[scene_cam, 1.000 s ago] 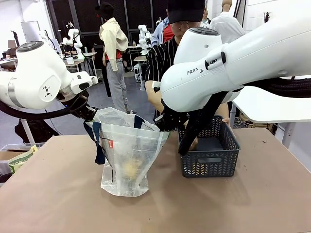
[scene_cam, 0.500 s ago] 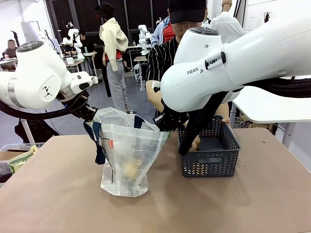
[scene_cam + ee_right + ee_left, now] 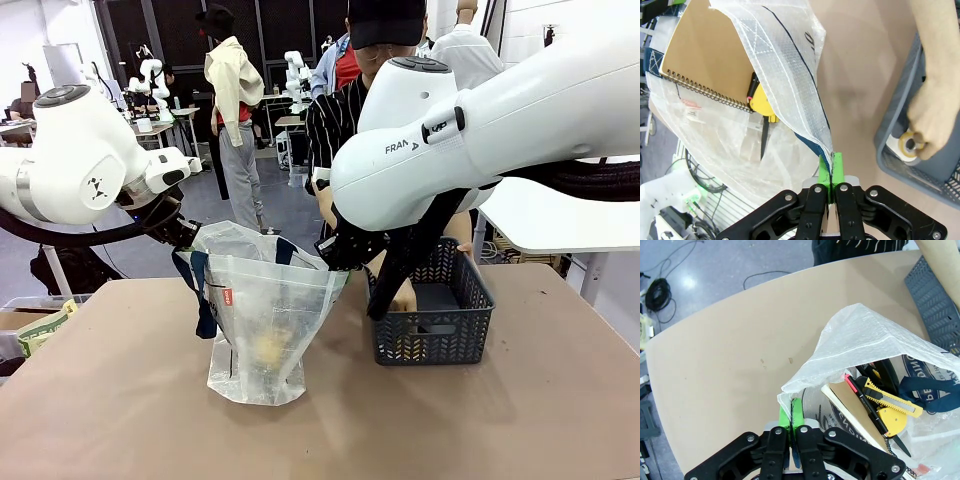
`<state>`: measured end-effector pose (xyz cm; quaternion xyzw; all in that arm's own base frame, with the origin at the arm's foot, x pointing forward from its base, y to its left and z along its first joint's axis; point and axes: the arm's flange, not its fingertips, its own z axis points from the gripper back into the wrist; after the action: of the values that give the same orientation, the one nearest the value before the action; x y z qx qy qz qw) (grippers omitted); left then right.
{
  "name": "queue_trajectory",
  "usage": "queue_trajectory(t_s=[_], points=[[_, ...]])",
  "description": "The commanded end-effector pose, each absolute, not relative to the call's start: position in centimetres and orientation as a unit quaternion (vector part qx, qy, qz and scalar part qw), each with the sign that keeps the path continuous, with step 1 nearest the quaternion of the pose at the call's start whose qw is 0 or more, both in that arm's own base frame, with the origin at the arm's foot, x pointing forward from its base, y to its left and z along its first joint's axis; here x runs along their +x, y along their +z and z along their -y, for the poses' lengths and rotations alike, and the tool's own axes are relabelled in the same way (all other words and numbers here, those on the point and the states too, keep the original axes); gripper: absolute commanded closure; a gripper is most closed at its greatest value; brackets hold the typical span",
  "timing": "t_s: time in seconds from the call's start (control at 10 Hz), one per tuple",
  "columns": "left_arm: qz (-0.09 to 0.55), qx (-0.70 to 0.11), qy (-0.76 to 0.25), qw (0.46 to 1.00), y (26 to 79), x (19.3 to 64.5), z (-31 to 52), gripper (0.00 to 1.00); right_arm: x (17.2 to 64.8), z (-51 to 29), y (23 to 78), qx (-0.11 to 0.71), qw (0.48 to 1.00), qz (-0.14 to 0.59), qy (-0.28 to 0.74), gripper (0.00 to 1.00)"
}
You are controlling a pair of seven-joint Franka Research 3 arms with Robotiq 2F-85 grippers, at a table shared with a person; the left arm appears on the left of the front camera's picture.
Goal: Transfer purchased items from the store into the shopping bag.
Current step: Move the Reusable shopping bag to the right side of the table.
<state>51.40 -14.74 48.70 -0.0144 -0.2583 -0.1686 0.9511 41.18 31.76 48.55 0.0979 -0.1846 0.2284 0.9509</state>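
The translucent shopping bag stands open at mid-table, held by its rim on both sides. My left gripper is shut on the bag's left rim, its green pads pinching the plastic. On the opposite rim my right gripper is also shut, seen close up in the right wrist view. Inside the bag lie purchased items: a tan spiral notebook, a yellow utility knife and a red-and-black pen. The person's hand grips a roll of tape inside the basket.
A dark grey mesh basket sits right of the bag, behind my right arm. The person stands at the far side, one arm reaching down into it. Bare brown tabletop spreads in front and to the left.
The person's hand has dipped slightly deeper into the basket. Both arms and the bag have stayed put.
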Motion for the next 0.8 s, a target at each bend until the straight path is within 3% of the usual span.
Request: queue_trajectory(t_s=[0.0, 0.7], points=[[0.260, -0.013, -0.161, 0.952, 48.84, 51.10, 14.35, 1.00, 41.22, -31.68, 48.57, 0.100, 0.951, 0.184, 0.226, 1.00], [0.260, -0.013, -0.161, 0.952, 48.84, 51.10, 14.35, 1.00, 41.22, -31.68, 48.57, 0.100, 0.951, 0.184, 0.226, 1.00]])
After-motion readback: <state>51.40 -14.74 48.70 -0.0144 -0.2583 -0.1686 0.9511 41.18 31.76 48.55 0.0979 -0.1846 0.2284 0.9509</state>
